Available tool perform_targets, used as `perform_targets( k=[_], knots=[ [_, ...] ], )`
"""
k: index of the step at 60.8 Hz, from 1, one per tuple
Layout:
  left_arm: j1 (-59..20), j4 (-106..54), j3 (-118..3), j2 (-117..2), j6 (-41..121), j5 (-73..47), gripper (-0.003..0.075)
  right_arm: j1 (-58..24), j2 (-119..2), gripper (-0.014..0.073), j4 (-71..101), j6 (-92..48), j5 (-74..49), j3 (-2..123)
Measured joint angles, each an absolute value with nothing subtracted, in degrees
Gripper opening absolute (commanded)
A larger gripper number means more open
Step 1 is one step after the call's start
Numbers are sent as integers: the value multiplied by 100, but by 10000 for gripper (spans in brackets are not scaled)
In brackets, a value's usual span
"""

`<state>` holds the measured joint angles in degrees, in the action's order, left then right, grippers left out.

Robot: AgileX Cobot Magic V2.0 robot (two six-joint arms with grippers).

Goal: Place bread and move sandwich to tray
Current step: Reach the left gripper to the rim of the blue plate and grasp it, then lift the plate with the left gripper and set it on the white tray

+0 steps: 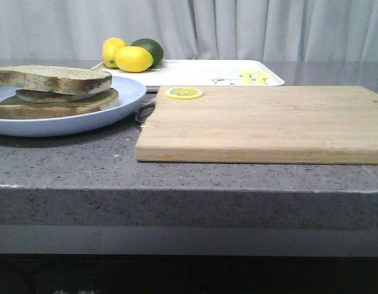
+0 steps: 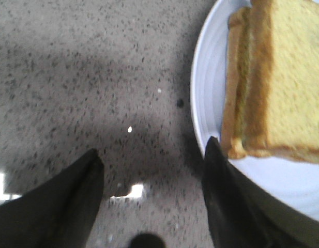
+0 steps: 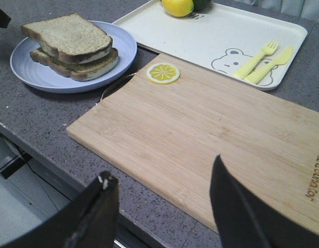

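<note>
Pale blue plate (image 2: pixel 211 103) with sandwich (image 2: pixel 275 82) sits just beside our left hand (image 2: pixel 154 165), fingers apart; right hand (image 3: pixel 164 199), also apart, is farther.

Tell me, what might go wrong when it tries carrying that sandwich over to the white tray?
The loosely stacked brown-crusted sandwich could slide apart if the pale blue round plate tilts. The left gripper is open, one of its fingers right at the plate's rim, so a nudge might shove the plate. On the white rectangular tray, lemons and a yellow fork and knife occupy both ends, leaving only the middle to land in.
</note>
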<state>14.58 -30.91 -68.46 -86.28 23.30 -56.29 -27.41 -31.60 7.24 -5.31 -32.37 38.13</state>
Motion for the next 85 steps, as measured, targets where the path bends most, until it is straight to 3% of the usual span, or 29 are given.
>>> perform_targets(
  k=[38,48,60,73,85],
  knots=[
    [1405,-4384,-7162,-9791,2976,-5537,393,-2741,-3160,423,736,-531,-3237,3813],
    [1268,-4407,-7185,-9957,3011,-5524,302,-2741,-3160,423,736,-531,-3237,3813],
    [1197,-4484,-7189,-10020,3045,-5477,117,-2741,-3160,423,736,-531,-3237,3813],
    [1184,-4626,-7189,-10051,3044,-5477,-18,-2741,-3160,423,736,-531,-3237,3813],
    [1123,-4781,-7431,-10078,3127,-5775,-17,-2741,-3160,423,736,-531,-3237,3813]
  ],
)
